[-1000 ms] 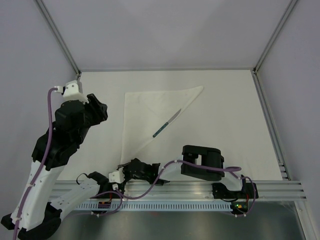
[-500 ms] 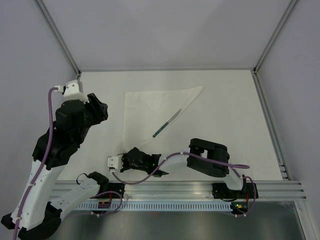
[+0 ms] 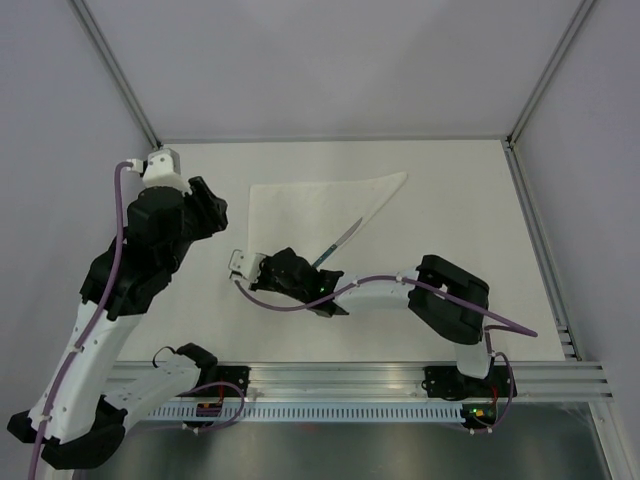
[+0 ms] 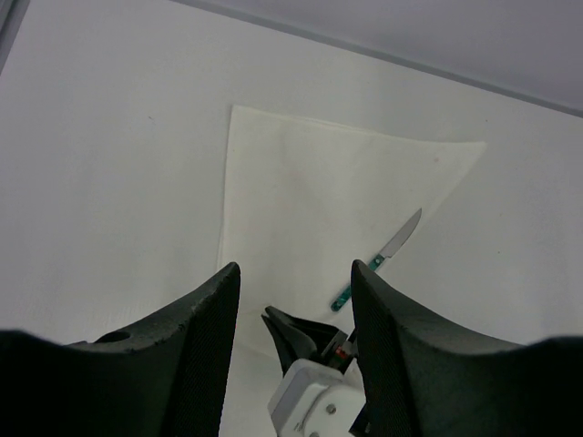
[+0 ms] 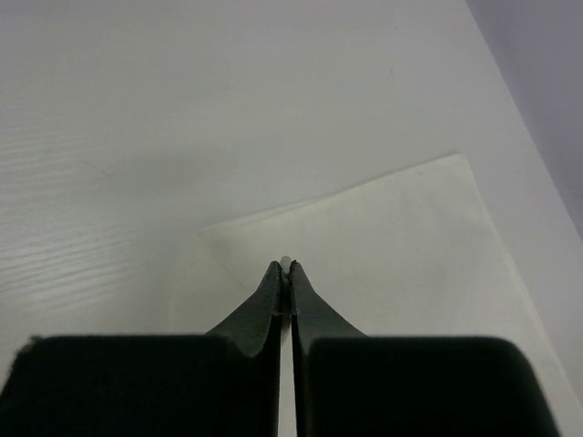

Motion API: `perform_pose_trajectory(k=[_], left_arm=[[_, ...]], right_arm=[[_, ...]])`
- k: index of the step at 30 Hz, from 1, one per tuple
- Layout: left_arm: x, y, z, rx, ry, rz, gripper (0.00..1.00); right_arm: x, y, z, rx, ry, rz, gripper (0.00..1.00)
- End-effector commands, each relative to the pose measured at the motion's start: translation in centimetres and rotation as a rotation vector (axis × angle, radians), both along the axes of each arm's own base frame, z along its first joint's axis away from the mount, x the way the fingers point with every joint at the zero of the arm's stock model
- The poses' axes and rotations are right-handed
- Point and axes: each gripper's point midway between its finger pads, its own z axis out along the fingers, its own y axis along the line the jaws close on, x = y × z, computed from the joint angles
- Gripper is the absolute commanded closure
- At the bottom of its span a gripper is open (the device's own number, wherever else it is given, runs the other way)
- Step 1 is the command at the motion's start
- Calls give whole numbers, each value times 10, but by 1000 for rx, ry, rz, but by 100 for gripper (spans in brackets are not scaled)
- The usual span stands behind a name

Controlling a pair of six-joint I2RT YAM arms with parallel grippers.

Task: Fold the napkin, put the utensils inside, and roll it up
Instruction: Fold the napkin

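Right tool (image 5: pixel 286 271) tips pinched together, pale sliver of napkin (image 3: pixel 300 205) caught between; rest spreads flat on bench (image 3: pixel 450 200) ahead. Left tool (image 4: pixel 293 266) jaws apart, hovering above it. Napkin looks light, limp, likely slides: grip corners. Knife (image 3: pixel 342 238) on it, stiff, may skid.

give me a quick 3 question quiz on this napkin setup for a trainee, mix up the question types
1. Fill the blank: the left fingers stand ____.
2. What pinches the napkin? A: left fingers. B: right fingers. C: nothing.
3. True or false: the knife rests along the napkin's slanted edge, held by no fingers.

Key: 1 open; 2 B; 3 true.
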Motion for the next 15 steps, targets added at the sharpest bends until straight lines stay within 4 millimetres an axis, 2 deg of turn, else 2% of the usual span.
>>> perform_pose_trajectory(k=[1,3,4,9,15], left_arm=[[12,-16,6,-16,-27,-56,43],[17,-21,4,-12,-22,-66,42],[19,-24,3,-11,-17,-77,43],[35,-38,-3,-4,-7,-109,42],[50,-54,-12,-10,8,-149,42]], right_arm=[[32,-27,24,38,24,-123,100],[51,-45,28,45,33,-173,100],[55,-54,22,32,44,-192,100],[93,-93,20,35,97,-301,100],[125,-128,9,25,147,-392,99]])
